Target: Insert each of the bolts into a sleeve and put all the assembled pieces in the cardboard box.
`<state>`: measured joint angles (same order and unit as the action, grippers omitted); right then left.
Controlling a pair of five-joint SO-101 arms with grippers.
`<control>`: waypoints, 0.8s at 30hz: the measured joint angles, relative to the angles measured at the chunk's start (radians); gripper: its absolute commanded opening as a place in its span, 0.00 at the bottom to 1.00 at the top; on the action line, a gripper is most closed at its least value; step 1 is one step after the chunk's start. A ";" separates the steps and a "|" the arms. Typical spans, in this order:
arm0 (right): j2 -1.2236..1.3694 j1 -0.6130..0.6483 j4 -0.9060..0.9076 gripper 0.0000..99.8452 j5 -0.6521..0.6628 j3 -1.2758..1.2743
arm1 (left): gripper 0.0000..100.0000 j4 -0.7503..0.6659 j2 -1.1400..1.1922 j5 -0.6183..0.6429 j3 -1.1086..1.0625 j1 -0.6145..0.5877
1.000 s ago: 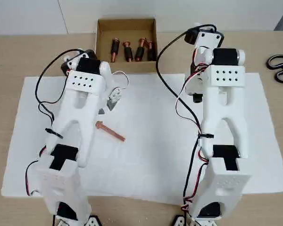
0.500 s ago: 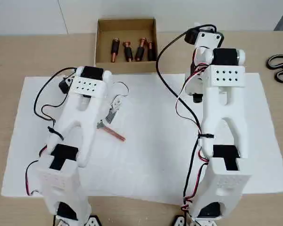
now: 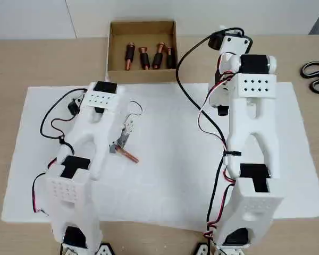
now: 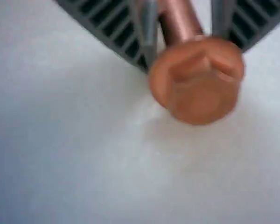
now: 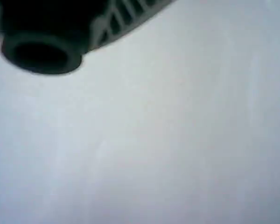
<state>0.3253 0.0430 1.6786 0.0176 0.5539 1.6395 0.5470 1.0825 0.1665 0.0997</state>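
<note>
Pickup step: left gripper (image 3: 118, 144) at bolt (image 4: 196, 81), can't tell if clenched; right gripper (image 3: 221, 105) grasps sleeve (image 5: 41, 53); next needs lift & align w/ bore.

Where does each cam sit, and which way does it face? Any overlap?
High view: fixed overhead, looking down at the sheet, cardboard box and both arms; left end effector at the bolt, right end effector at the sleeve.
Left wrist view: on the left wrist, looking along its end effector at the bolt's head.
Right wrist view: on the right wrist, facing the sheet; sleeve's open end at its end effector.
Shared: high and left wrist views show the bolt.
</note>
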 measured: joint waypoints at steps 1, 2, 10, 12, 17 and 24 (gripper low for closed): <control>0.000 0.002 0.000 0.00 0.000 0.000 | 0.07 0.000 0.006 0.000 0.003 -0.002; 0.000 0.002 0.000 0.00 0.000 0.000 | 0.07 0.000 0.009 0.000 0.005 -0.002; 0.000 0.002 0.000 0.00 0.000 0.000 | 0.00 0.000 0.046 0.054 0.035 -0.002; 0.000 0.002 0.000 0.00 0.000 0.000 | 0.01 0.008 0.051 0.054 0.048 -0.002; 0.000 0.002 0.000 0.00 0.000 0.000 | 0.01 0.069 0.078 0.054 0.124 0.020; 0.000 0.002 0.000 0.00 0.000 0.000 | 0.01 0.084 0.089 0.011 0.255 0.046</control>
<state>0.3253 0.0445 1.6786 0.0176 0.5539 1.7238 0.6360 1.0932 0.4212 0.1458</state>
